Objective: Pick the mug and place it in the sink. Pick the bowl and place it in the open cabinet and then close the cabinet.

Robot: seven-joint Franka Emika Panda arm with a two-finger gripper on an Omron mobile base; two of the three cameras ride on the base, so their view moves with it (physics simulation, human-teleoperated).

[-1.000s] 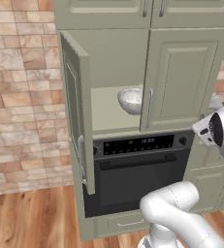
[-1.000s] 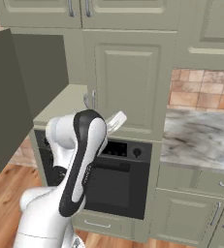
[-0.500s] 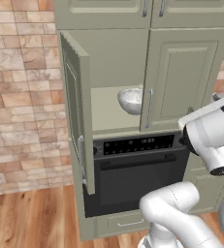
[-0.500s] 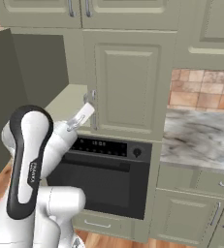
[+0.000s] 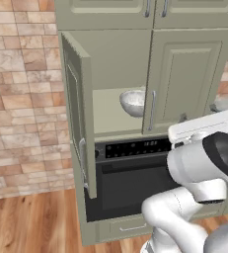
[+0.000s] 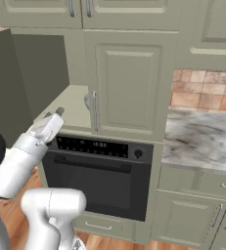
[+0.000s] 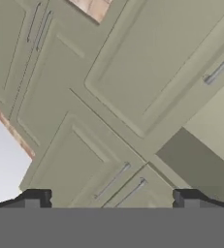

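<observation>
The bowl (image 5: 133,102) now sits on the shelf inside the cabinet (image 5: 184,79), partly hidden behind the closed right-hand door, so you can judge the placing step complete and the closing step outstanding. The left-hand door (image 5: 78,113) stands swung out toward you, roughly square to the cabinet face, with its slim handle at the free edge, low on the door. The pincer (image 7: 111,198) is empty and its tips stand wide apart; in the hand view it looks up at panelled door fronts rather than at the open door. In the right base view the pincer (image 6: 53,118) sits in front of the shelf opening, just above the oven (image 6: 100,176). The relation that governs the next move: the open door lies to the arm's left of the pincer, its long axis vertical. Its exact reach from the pincer is hard to judge here, probably near. The push must therefore come from the door's outer face, sweeping it rightward until shut.
</observation>
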